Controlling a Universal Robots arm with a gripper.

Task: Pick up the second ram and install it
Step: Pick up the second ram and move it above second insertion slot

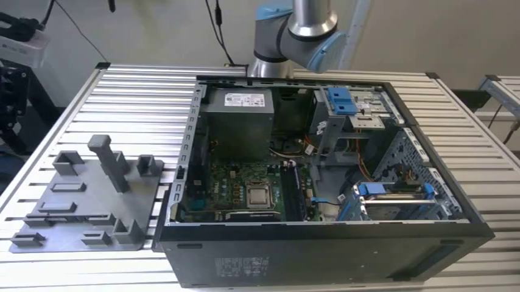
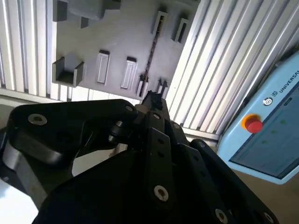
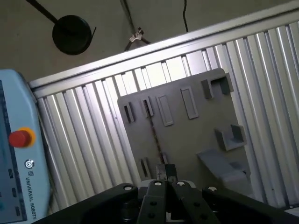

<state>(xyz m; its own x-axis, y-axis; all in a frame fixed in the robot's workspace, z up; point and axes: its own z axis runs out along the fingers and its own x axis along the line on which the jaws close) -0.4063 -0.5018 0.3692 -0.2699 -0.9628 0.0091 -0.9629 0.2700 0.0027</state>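
In both wrist views I look down from high above on a grey fixture plate (image 3: 187, 135) (image 2: 117, 42). The second ram shows edge-on as a thin dark strip (image 3: 154, 137) (image 2: 152, 49), standing in the plate between small slotted holders. My gripper (image 3: 167, 172) (image 2: 152, 99) hangs well above the plate, near one end of that strip, with its fingertips drawn together and nothing between them. In the exterior view the same fixture plate (image 1: 85, 204) lies to the left of the open computer case (image 1: 325, 176).
Inside the case a green motherboard (image 1: 235, 182) carries long black slots (image 1: 293, 191), a power supply (image 1: 235, 118) and blue-tabbed drive bays (image 1: 394, 194). The arm's base (image 1: 293, 36) stands behind the case. A teach pendant with a red button (image 2: 254, 123) (image 3: 21, 137) sits beside the ribbed table.
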